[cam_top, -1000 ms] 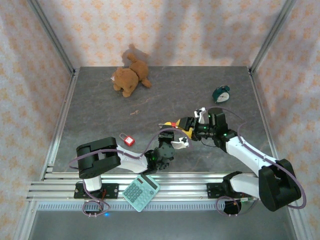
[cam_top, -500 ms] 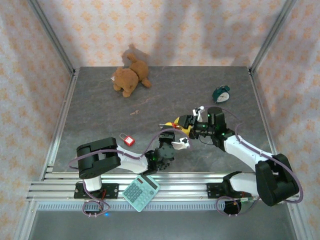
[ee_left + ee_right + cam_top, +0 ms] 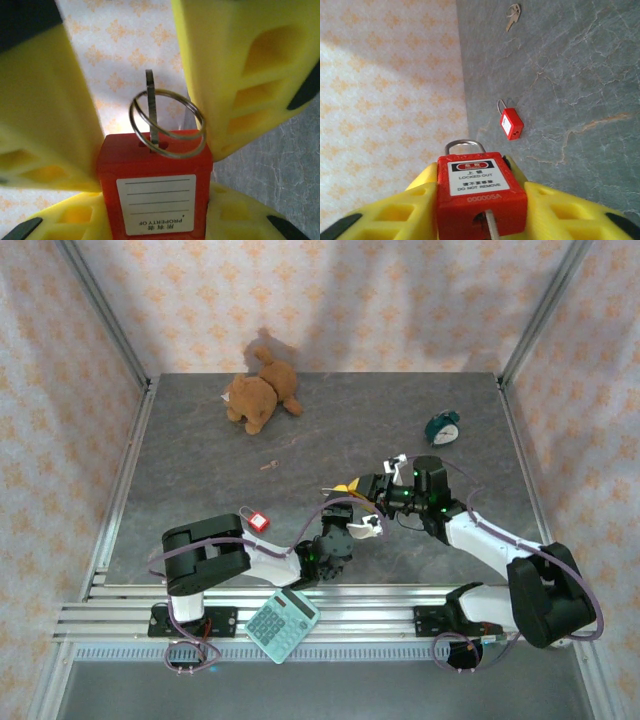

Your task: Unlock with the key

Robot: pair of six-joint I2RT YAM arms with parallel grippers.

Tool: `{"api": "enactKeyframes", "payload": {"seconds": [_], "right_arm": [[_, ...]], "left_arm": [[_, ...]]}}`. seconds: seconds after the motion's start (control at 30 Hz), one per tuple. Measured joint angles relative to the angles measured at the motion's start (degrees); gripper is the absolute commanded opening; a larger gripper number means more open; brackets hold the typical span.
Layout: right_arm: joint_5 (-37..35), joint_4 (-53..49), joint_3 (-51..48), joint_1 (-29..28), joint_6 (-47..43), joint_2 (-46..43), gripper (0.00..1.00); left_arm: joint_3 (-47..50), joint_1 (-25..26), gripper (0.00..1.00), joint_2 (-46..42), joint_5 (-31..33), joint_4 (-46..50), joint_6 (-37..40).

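Mid-bench, the right end effector (image 3: 480, 210) grips the red padlock (image 3: 481, 192), key (image 3: 151, 112) inserted. The left end effector (image 3: 150, 115) is at the padlock too; whether it clamps it, I cannot tell.

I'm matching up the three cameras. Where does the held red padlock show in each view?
Top external: padlock at centre, mostly hidden between the two grippers.
Left wrist: padlock at bottom centre, key and ring sticking out of it.
Right wrist: padlock at bottom centre, label facing the camera.
Shared landmark: the spare padlock on the table, also at.
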State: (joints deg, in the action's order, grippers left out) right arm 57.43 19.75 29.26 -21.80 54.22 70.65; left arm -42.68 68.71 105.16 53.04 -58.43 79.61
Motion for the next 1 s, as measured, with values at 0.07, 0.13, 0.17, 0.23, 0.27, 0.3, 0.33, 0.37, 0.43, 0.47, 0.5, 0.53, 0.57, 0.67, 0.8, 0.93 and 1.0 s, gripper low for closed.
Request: {"api": "enactKeyframes", "payload": {"seconds": [0.07, 0.13, 0.17, 0.23, 0.27, 0.3, 0.33, 0.37, 0.43, 0.47, 0.5, 0.53, 0.57, 0.67, 0.8, 0.93, 1.0], "right_arm": [[-0.02, 0.24, -0.04, 0.0, 0.09, -0.11, 0.34], [-0.2, 0.15, -0.04, 0.0, 0.0, -0.24, 0.33], [-0.33, -0.07, -0.04, 0.0, -0.2, -0.42, 0.33], [-0.61, -0.63, -0.04, 0.0, -0.46, -0.81, 0.32], [-0.63, -0.87, -0.04, 0.02, -0.61, -1.03, 0.32], [-0.61, -1.05, -0.04, 0.11, -0.7, -1.14, 0.32], [-0.63, -1.33, -0.04, 0.13, -0.96, -1.25, 0.32], [-0.61, -1.75, -0.04, 0.28, -1.14, -1.29, 0.31], [-0.66, -2.54, -0.02, 0.72, -1.6, -1.29, 0.31], [-0.72, -3.17, 0.13, 1.07, -1.97, -1.29, 0.31], [-0.92, -4.09, 0.46, 1.36, -2.36, -1.29, 0.3], [-1.14, -5.09, 1.05, 1.68, -2.84, -1.29, 0.3], [-1.36, -5.95, 1.77, 1.9, -3.3, -1.29, 0.3], [-2.01, -7.5, 4.63, 2.38, -4.57, -1.29, 0.3], [-2.6, -8.52, 7.41, 2.54, -6.14, -1.29, 0.3], [-3.41, -10.43, 7.82, 2.82, -7.63, -2.08, 0.3], [-3.58, -11.39, 7.82, 2.91, -8.15, -2.99, 0.3]], "left_arm": [[-0.04, 0.0, 0.26, 0.0, 0.22, -0.11, 0.0], [-0.04, -0.02, 0.29, 0.0, 0.26, -0.11, 0.0], [-0.04, 0.0, 0.32, 0.0, 0.24, -0.15, 0.0], [-0.04, 0.0, 0.41, 0.0, 0.2, -0.24, 0.07], [-0.04, 0.02, 0.49, 0.0, 0.17, -0.37, 0.28], [-0.04, 0.07, 0.56, 0.0, 0.2, -0.52, 0.59], [-0.04, 0.09, 0.67, 0.0, 0.13, -0.85, 0.9], [-0.02, 0.2, 0.74, 0.0, 0.15, -1.29, 1.09], [0.07, 0.48, 0.82, -0.09, 0.17, -1.88, 1.16], [0.2, 0.74, 0.84, -0.31, 0.39, -1.86, 0.96], [0.44, 1.03, 0.86, -0.66, 0.52, -1.81, 0.85], [0.87, 1.4, 0.89, -1.4, 0.87, -1.44, 0.72], [1.53, 1.86, 0.9, -2.54, 1.36, -0.85, 0.17], [3.1, 3.1, 0.93, -7.1, 2.56, 2.71, -2.08], [3.76, 4.31, 0.93, -15.13, 3.43, 11.26, -7.93], [3.02, 3.98, 0.9, -27.15, 1.53, 28.11, -20.2], [1.2, 2.4, 0.87, -32.83, -1.33, 37.31, -26.97]]}}
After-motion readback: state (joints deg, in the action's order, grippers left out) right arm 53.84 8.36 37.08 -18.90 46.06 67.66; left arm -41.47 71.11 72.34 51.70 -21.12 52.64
